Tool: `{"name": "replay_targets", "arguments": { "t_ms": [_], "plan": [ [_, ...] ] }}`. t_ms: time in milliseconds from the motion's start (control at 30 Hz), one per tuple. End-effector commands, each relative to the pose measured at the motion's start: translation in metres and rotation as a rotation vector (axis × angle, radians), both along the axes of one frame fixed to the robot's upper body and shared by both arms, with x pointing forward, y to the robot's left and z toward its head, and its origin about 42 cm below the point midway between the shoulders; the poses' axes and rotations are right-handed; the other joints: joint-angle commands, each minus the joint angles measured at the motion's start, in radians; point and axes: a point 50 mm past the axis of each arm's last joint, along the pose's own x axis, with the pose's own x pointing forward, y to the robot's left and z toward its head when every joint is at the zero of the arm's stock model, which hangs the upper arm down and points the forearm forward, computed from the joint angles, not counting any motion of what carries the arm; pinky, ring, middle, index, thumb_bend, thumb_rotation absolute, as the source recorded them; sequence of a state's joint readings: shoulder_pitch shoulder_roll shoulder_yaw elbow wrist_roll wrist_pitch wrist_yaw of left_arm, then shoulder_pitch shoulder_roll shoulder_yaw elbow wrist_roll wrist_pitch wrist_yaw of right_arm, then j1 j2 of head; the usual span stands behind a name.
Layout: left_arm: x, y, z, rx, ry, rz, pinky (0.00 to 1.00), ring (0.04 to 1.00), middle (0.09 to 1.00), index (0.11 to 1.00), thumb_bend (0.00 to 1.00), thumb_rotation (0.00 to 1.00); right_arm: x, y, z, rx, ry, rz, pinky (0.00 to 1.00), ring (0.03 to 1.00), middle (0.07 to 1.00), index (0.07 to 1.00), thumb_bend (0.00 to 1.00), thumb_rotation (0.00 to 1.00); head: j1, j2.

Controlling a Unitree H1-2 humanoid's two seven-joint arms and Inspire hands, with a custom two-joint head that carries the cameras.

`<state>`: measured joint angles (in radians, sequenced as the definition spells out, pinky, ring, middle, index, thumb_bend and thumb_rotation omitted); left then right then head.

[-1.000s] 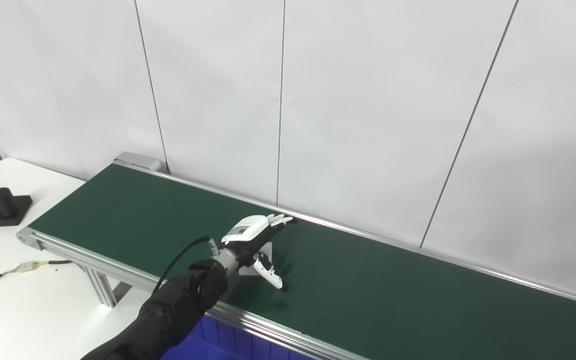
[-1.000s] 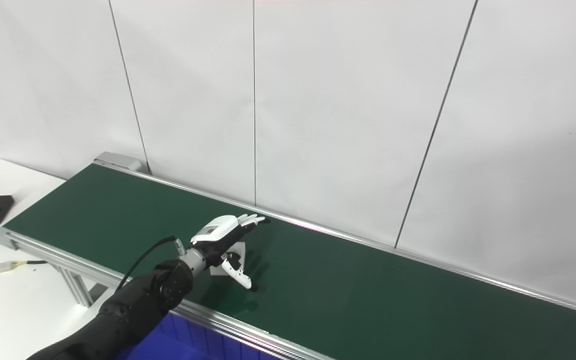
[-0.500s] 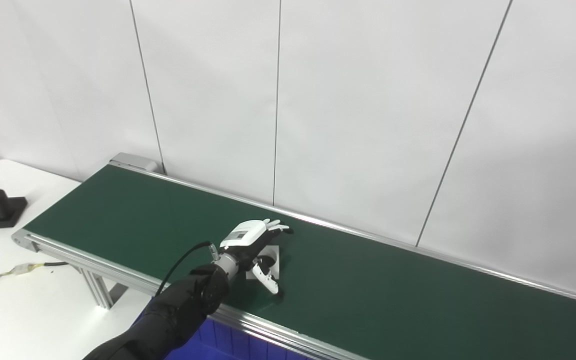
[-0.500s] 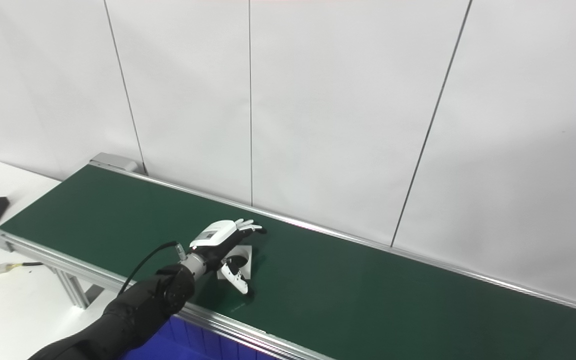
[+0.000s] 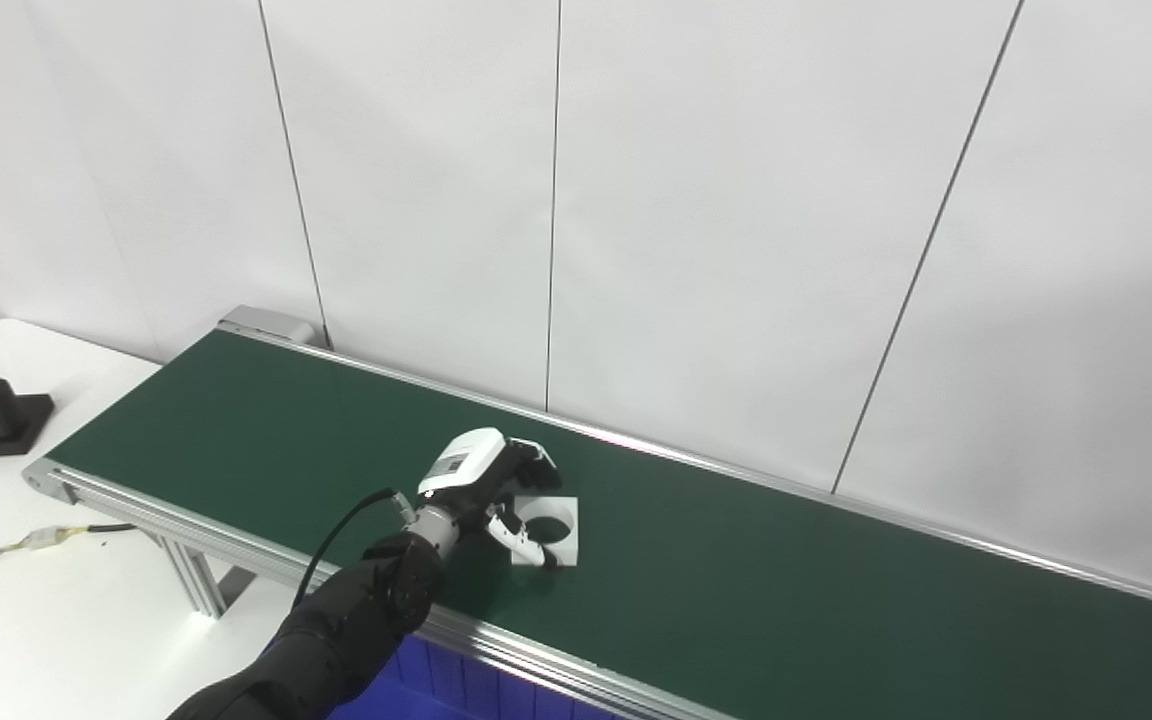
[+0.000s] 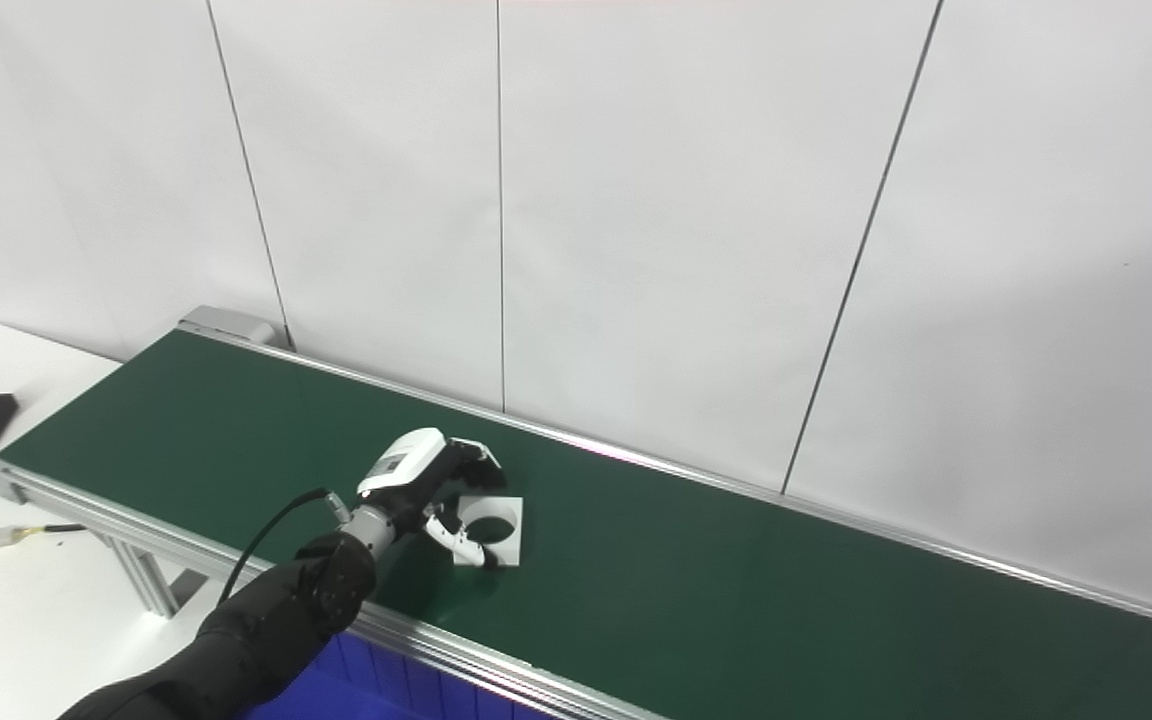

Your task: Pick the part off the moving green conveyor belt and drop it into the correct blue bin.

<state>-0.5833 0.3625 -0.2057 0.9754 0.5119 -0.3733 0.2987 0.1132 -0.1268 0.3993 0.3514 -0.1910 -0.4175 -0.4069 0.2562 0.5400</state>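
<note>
Your left hand is out over the green belt, fingers curled onto the left edge of the part and thumb against its near edge; it does not yet grip the part, which lies flat on the belt. The part is a flat white square plate with a round hole through it. It sits nearer the belt's near metal rail than the far one, with long bare belt to its right. A blue bin shows below the near rail. Your right hand is out of view.
</note>
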Motion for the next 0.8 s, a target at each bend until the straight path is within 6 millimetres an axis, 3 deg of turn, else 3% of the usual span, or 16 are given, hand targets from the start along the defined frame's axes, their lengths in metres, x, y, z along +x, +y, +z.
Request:
{"name": "replay_targets", "arguments": {
  "t_ms": [0, 367, 767],
  "plan": [
    [0.0130, -0.0007, 0.0210, -0.034, -0.078, -0.011, 0.44, 0.436, 0.496, 0.492, 0.48, 0.00, 0.0035, 0.0034, 0.0107, 0.024, -0.077, 0.020, 0.59, 0.706, 0.776, 0.802, 0.56, 0.00, -0.001, 0.001],
    [0.0094, -0.0014, 0.0174, -0.065, -0.051, -0.010, 0.49, 0.428, 0.472, 0.473, 0.48, 0.00, 0.0015, 0.0033, 0.0111, 0.023, -0.079, 0.015, 0.59, 0.711, 0.775, 0.807, 0.56, 0.00, -0.001, 0.007],
    [0.0057, -0.0058, 0.0185, -0.093, -0.110, -0.022, 0.46, 0.431, 0.474, 0.476, 0.48, 0.00, 0.0013, 0.0032, 0.0107, 0.022, -0.079, 0.008, 0.58, 0.699, 0.770, 0.803, 0.57, 0.00, -0.002, 0.008]
  ]
}}
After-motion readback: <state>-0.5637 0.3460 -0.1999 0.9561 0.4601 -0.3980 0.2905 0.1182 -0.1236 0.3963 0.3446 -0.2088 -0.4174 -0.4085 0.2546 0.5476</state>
